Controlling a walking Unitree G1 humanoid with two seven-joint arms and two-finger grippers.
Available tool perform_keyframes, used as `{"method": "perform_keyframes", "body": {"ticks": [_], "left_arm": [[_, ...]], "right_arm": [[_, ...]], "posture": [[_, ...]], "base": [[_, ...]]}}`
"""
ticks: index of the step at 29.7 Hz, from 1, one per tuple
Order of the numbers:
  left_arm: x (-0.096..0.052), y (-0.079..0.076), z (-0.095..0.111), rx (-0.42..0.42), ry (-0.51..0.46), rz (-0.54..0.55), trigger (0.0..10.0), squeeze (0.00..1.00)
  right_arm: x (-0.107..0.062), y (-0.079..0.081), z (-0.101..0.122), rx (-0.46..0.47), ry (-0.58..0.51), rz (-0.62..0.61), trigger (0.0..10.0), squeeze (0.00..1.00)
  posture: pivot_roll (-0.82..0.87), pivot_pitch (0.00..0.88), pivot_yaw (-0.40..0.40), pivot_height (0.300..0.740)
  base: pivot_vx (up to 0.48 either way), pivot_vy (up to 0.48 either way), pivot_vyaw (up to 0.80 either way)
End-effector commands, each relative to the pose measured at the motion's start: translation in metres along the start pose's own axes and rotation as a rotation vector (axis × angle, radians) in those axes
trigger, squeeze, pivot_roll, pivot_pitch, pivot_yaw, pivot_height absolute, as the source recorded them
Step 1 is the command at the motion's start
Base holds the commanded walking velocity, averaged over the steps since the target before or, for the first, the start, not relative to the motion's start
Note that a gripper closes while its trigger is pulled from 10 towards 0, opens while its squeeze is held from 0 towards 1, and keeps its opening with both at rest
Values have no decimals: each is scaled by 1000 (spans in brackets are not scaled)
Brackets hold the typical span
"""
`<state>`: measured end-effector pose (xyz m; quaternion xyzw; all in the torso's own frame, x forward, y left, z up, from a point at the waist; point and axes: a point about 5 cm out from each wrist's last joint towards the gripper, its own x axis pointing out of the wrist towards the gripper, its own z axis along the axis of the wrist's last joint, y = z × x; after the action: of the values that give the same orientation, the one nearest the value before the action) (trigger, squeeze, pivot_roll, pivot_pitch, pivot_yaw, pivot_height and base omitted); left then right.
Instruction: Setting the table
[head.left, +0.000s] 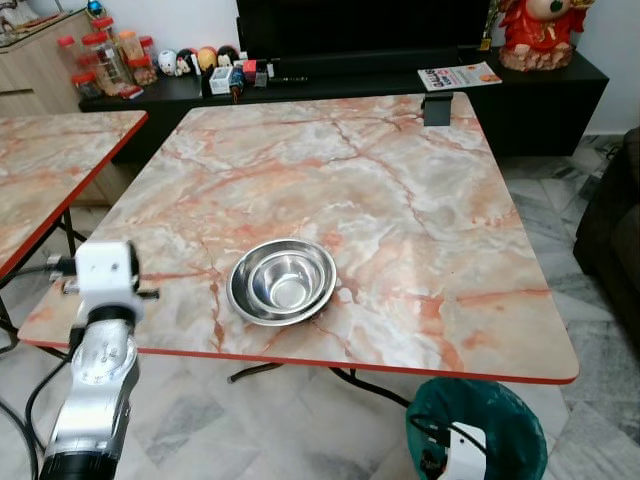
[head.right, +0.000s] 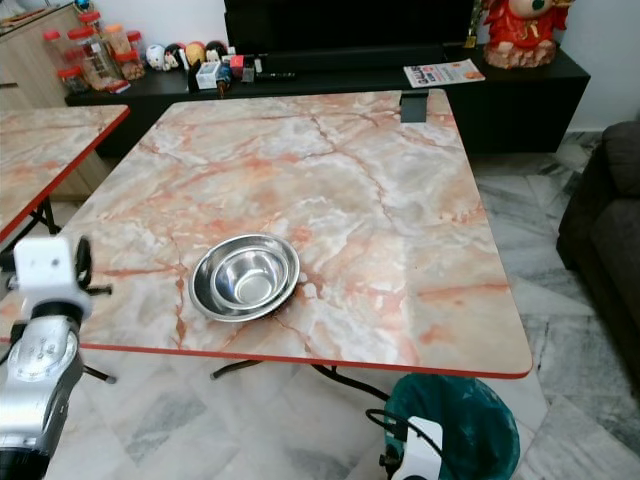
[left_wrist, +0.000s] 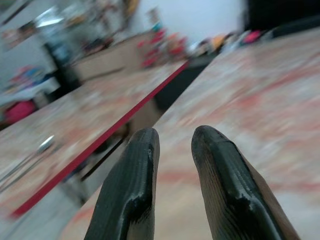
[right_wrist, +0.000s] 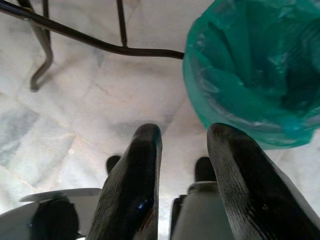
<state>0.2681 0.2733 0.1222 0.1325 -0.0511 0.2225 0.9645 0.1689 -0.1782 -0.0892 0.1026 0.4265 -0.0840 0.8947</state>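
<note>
Two steel bowls (head.left: 282, 282), an empty smaller one nested in a larger one, stand upright on the marble table (head.left: 400, 200), near its front edge and left of centre. My left arm (head.left: 100, 350) is raised at the table's front left corner, to the left of the bowls and apart from them. In the left wrist view the left gripper (left_wrist: 175, 137) is open with nothing between its fingers, pointing along the tabletop. My right gripper (right_wrist: 185, 135) hangs low over the floor beside the green bin (right_wrist: 260, 65), open and holding nothing.
A second marble table (head.left: 50, 170) with a red edge stands close on the left. A small dark box (head.left: 437, 108) sits at the main table's far edge. Behind is a black cabinet (head.left: 350, 80) with jars and a magazine. A dark sofa (head.left: 615, 230) is at the right.
</note>
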Motion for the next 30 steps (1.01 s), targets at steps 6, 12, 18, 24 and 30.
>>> {"method": "perform_keyframes", "body": {"ticks": [6, 12, 18, 24, 30], "left_arm": [[-22, 52, -27, 114, 23, 271, 10000, 0], [-46, 76, -73, 164, 247, 352, 10000, 0], [-82, 74, -135, 139, 591, 267, 10000, 0], [-108, 30, -164, 96, 803, -62, 10000, 0], [-128, -26, -172, 23, 886, -386, 10000, 0]], "right_arm": [[1, 2, 4, -24, -10, 18, 10000, 0], [1, 1, 4, -24, -9, 14, 10000, 0], [0, 1, 2, -18, -3, 10, 10000, 0], [0, -1, 0, -23, 13, 1, 10000, 0], [1, -3, 2, -33, 14, -1, 10000, 0]], "posture": [[122, 27, 68, 740], [124, 28, 70, 740], [111, 25, 78, 740], [100, 21, 75, 740], [88, 20, 69, 740]], "base": [[0, 0, 0], [0, 0, 0], [0, 0, 0], [0, 0, 0], [0, 0, 0]]}}
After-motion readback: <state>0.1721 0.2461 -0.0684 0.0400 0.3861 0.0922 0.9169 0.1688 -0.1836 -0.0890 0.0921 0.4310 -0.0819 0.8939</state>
